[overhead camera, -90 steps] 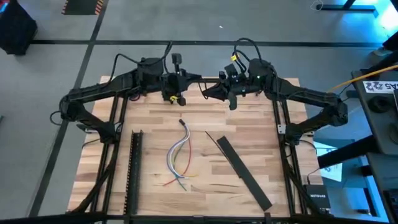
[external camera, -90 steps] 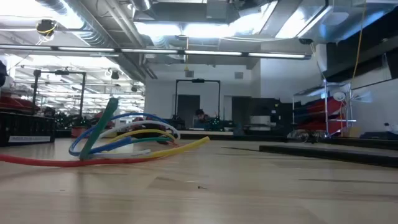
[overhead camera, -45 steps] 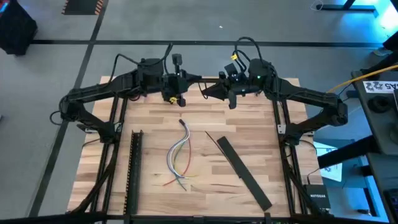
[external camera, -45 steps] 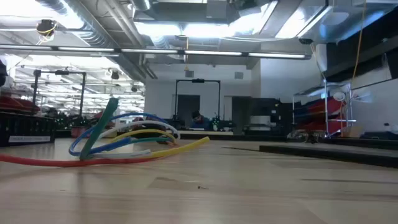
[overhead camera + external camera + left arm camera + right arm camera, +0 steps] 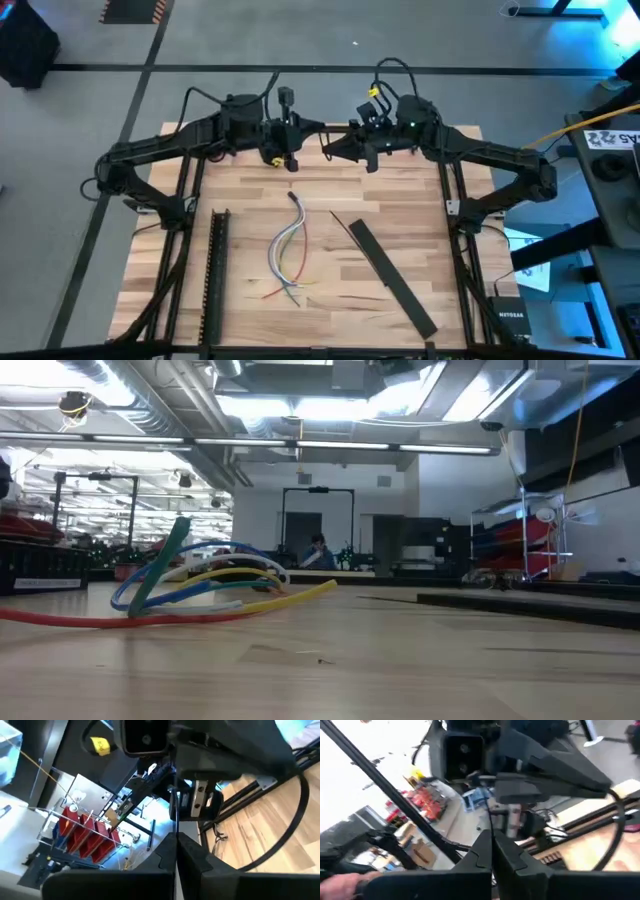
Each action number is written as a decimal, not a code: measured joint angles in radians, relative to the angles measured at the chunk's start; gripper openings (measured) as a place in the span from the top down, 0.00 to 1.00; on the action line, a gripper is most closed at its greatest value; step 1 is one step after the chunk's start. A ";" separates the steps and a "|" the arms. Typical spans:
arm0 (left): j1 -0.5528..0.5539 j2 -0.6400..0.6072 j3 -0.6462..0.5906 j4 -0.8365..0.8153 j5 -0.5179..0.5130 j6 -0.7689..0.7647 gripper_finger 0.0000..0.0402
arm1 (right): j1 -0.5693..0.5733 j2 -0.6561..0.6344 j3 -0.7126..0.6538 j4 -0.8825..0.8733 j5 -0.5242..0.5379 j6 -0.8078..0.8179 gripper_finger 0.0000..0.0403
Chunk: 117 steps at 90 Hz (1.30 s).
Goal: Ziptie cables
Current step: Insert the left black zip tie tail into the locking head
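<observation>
High view: the cables (image 5: 289,250) lie loose near the table's (image 5: 400,215) middle, fanned toward six o'clock and pinched together at twelve o'clock. They look light, soft and springy, likely to slide on wood, so the gathered twelve o'clock end seems the best place to grip. The left gripper (image 5: 297,133) hangs at eleven o'clock, the right gripper (image 5: 330,147) at one o'clock; both have jaws pressed together, holding a thin black zip tie between them. A black bar (image 5: 392,277) lies at four o'clock.
</observation>
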 joint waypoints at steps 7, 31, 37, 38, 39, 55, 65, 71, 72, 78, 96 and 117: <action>-0.005 0.000 0.000 0.001 -0.003 0.068 1.00 | 0.000 0.000 0.000 0.016 -0.014 0.076 1.00; -0.010 0.000 0.000 0.055 -0.049 0.229 1.00 | 0.000 0.000 0.000 -0.001 -0.024 0.264 1.00; -0.010 0.000 0.000 0.087 -0.052 0.242 1.00 | 0.000 0.000 0.000 -0.016 -0.025 0.289 1.00; -0.010 0.000 0.000 0.090 -0.052 0.242 1.00 | 0.000 0.000 0.000 -0.019 -0.025 0.294 1.00; -0.010 0.000 0.000 0.094 -0.051 0.242 1.00 | 0.000 0.000 0.000 -0.021 -0.025 0.296 1.00; -0.012 0.000 0.000 0.095 -0.051 0.225 1.00 | 0.000 0.000 0.000 -0.021 -0.025 0.305 1.00; -0.027 0.000 0.000 0.089 -0.051 0.220 1.00 | 0.000 0.000 0.000 -0.022 -0.025 0.305 1.00; -0.042 0.000 0.000 0.090 -0.051 0.224 1.00 | -0.006 0.000 0.000 -0.022 -0.025 0.302 1.00; -0.044 0.000 0.000 0.090 -0.051 0.225 1.00 | -0.008 0.000 0.000 -0.022 -0.026 0.302 1.00; -0.058 0.000 0.000 0.090 -0.051 0.234 1.00 | -0.015 0.000 0.000 -0.030 -0.030 0.300 1.00; -0.086 0.000 0.000 0.090 -0.052 0.248 1.00 | -0.028 0.000 0.000 -0.091 -0.011 0.290 1.00; -0.094 0.006 0.001 0.032 -0.052 0.243 1.00 | -0.041 0.000 0.000 -0.119 0.017 0.252 1.00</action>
